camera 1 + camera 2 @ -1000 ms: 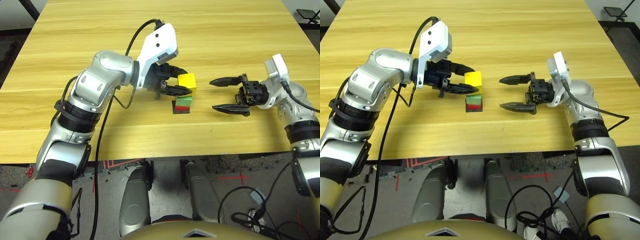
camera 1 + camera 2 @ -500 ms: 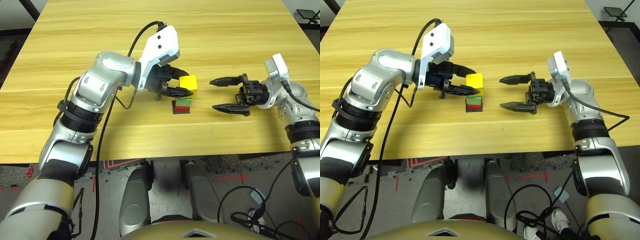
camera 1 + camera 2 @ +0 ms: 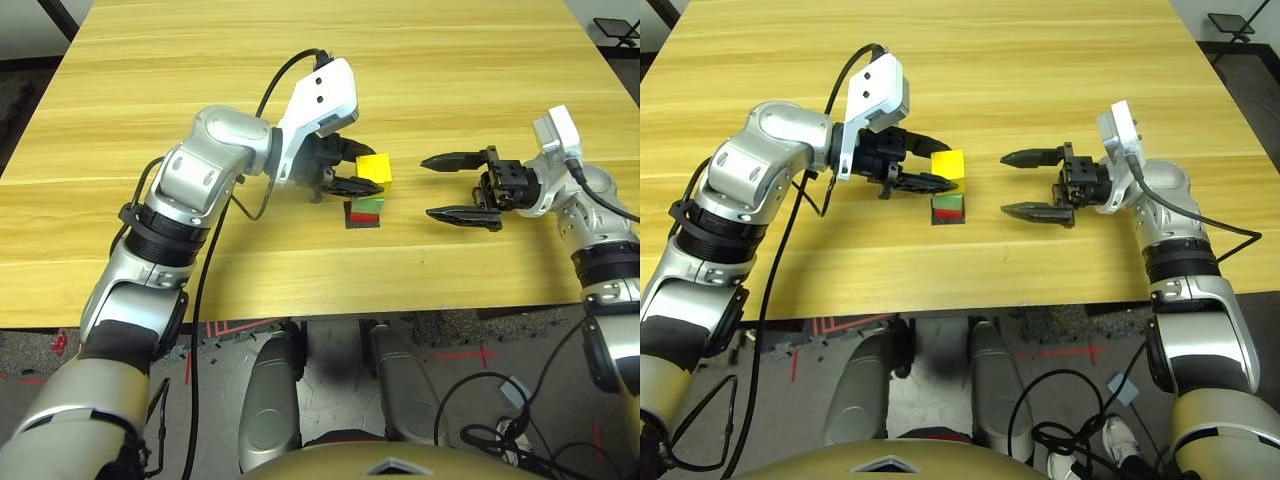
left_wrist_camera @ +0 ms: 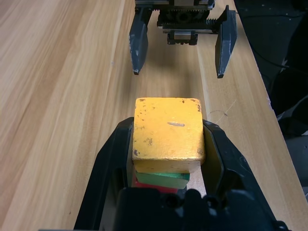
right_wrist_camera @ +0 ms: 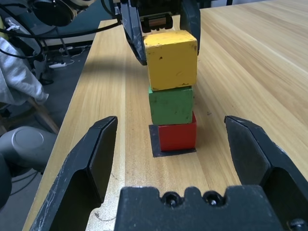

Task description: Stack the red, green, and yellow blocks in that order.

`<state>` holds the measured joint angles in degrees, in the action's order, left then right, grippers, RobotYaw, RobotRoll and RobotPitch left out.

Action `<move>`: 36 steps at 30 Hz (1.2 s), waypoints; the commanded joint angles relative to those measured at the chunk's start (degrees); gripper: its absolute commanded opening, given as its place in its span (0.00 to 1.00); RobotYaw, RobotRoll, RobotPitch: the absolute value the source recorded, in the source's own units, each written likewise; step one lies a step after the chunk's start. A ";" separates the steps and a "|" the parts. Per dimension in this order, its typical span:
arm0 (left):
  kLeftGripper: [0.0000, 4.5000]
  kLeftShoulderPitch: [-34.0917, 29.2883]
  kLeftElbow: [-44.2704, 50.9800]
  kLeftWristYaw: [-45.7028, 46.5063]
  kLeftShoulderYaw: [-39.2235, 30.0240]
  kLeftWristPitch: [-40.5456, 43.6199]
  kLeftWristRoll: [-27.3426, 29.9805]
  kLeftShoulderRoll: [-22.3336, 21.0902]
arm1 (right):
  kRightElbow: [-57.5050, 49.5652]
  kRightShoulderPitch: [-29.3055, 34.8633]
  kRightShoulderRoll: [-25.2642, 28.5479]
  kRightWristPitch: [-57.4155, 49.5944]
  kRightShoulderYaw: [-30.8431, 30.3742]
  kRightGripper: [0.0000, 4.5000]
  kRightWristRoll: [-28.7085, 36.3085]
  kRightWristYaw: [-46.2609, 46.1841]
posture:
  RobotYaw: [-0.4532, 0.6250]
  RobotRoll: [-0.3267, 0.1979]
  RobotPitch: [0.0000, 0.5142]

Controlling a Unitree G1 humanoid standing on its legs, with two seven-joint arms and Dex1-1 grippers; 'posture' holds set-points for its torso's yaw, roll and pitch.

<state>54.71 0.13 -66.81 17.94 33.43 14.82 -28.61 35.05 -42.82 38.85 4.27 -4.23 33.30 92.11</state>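
Wood-grain table (image 3: 300, 260) in pale yellow planks carries everything; beyond its near edge lies grey floor with red tape marks and loose cables. Toward the table's middle a black square patch (image 5: 158, 143) bears the red block (image 5: 178, 136), with the green block (image 5: 171, 104) on it. The left tool (image 4: 168, 144) is clamped on the yellow block (image 4: 167, 134), apparently resting on the green one, slightly off-square. The right tool (image 3: 452, 187) hangs beside the stack, fingers wide apart, touching nothing.
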 commanded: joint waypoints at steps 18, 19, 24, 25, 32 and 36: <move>0.99 -0.97 7.01 28.45 -37.04 20.16 23.78 9.48 | 7.40 -2.16 0.70 -7.23 19.36 1.00 2.55 -20.83 | 0.46 0.57 0.50; 0.99 -2.81 7.29 31.31 -38.05 18.30 22.43 9.85 | 9.72 -2.36 1.23 -5.24 20.60 1.00 1.15 -23.97 | 0.46 0.56 0.50; 0.99 -18.89 5.80 40.08 -36.66 1.88 8.70 7.28 | 17.53 -0.11 2.45 4.07 24.77 1.00 -4.07 -35.72 | 0.46 0.53 0.49; 0.99 -22.81 4.90 41.77 -36.45 -2.38 5.65 7.15 | 18.60 0.96 2.40 5.96 25.82 1.00 -4.58 -38.06 | 0.46 0.53 0.49; 0.99 -35.88 2.15 48.45 -35.86 -23.39 -4.07 8.67 | 22.01 6.48 1.95 12.67 29.81 1.00 -6.24 -45.35 | 0.45 0.49 0.52; 0.99 -38.86 0.57 51.60 -36.87 -28.40 -5.10 9.35 | 22.78 8.02 2.25 13.76 30.73 1.00 -6.55 -47.25 | 0.45 0.50 0.53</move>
<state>16.92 1.91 -16.15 -18.46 7.29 10.79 -19.62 56.63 -35.68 41.02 16.88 25.25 27.47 45.70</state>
